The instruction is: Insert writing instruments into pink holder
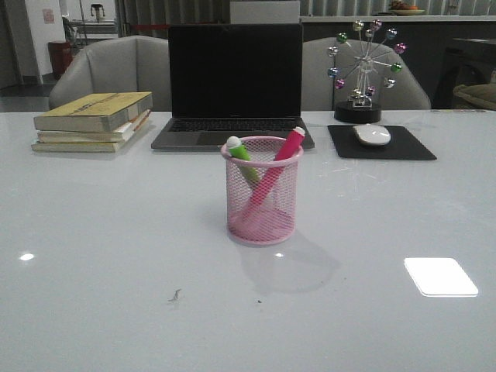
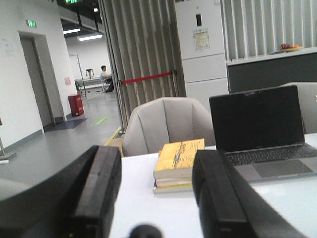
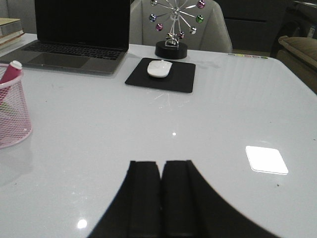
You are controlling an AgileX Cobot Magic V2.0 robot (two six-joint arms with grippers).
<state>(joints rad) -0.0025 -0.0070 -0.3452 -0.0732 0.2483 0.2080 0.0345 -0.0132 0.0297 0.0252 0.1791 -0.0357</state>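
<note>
The pink wire-mesh holder [image 1: 261,203] stands upright at the table's middle. Inside it lean a green highlighter [image 1: 242,153] with a white cap at the left and a hot pink highlighter [image 1: 284,151] at the right, both tips above the rim. In the right wrist view the holder [image 3: 14,115] shows at the edge with the pink highlighter [image 3: 11,72] poking out. My left gripper [image 2: 156,171] is open and holds nothing. My right gripper [image 3: 160,164] is shut with nothing in it, well above bare table. Neither gripper appears in the front view.
A dark laptop [image 1: 234,81] stands behind the holder. A stack of books [image 1: 93,120] lies at the back left. A white mouse [image 1: 372,133] rests on a black pad [image 1: 380,142] at the back right, with a ball ornament [image 1: 363,70] behind it.
</note>
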